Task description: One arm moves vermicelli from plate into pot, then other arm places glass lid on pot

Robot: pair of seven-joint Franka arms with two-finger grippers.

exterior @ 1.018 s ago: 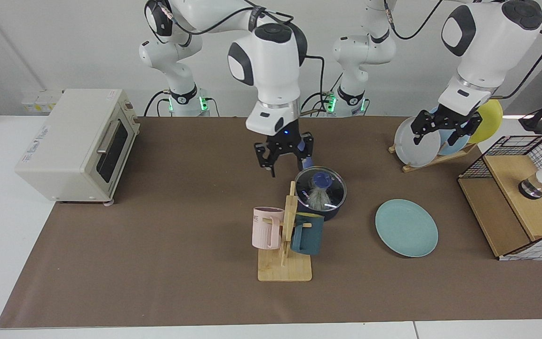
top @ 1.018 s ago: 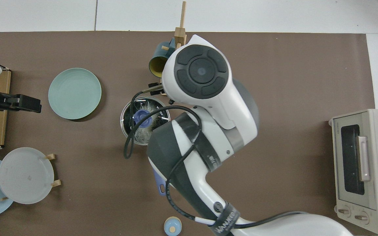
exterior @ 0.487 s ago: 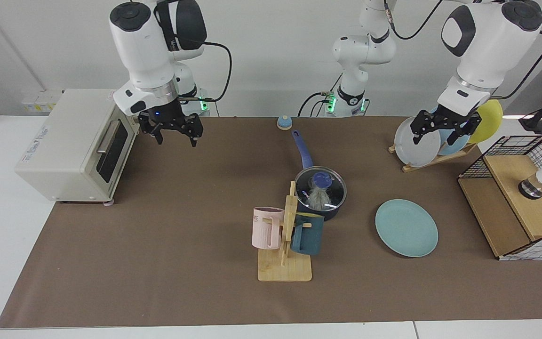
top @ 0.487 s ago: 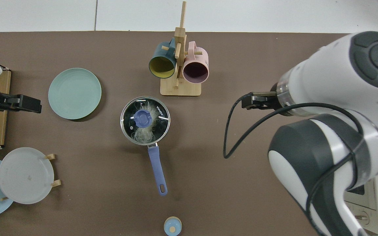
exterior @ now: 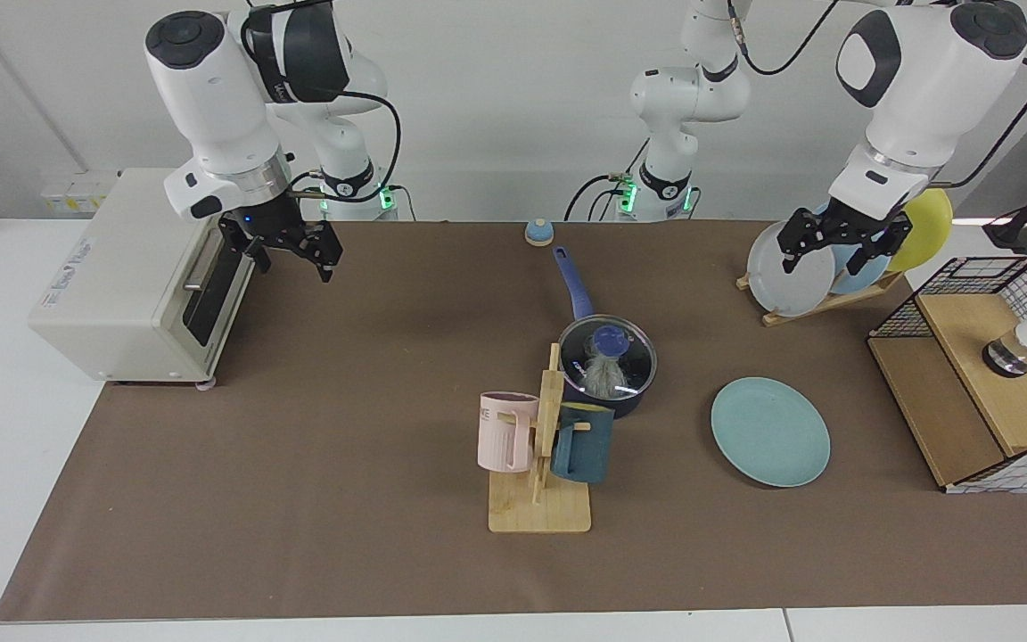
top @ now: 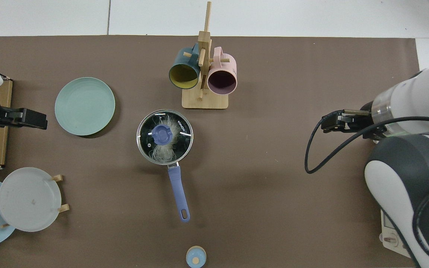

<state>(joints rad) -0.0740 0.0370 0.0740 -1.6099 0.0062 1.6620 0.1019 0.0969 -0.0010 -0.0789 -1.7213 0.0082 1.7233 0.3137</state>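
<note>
The pot (exterior: 607,379) stands near the middle of the counter (exterior: 344,499), on a brown mat that covers most of the white top. It is small and black, and its long blue handle (top: 179,197) points toward the robots' side. The lid (top: 165,136) sits on it, clear glass with a thin metal rim and a blue knob at the centre. Through the glass the vermicelli (top: 162,150) shows as a whitish tangle of thin strands inside the pot.

The plate (exterior: 770,432), round, flat and teal-green, lies bare on the mat beside the pot, apart from it. On the pot's near side in the facing view a wooden rack (exterior: 540,499) holds a pink mug (exterior: 505,432) and a dark teal mug (exterior: 582,443).

The right gripper (exterior: 286,254) hangs above the mat just beside the toaster oven (exterior: 135,272), well apart from the pot, its fingers spread and holding nothing. The left gripper (exterior: 843,239) hovers in front of the grey-white plate (exterior: 785,259) in a plate stand, fingers likewise apart and empty. A wire basket with wooden boxes (exterior: 981,374) stands at the mat's end beyond the plate. A plain white wall runs behind the arms.
</note>
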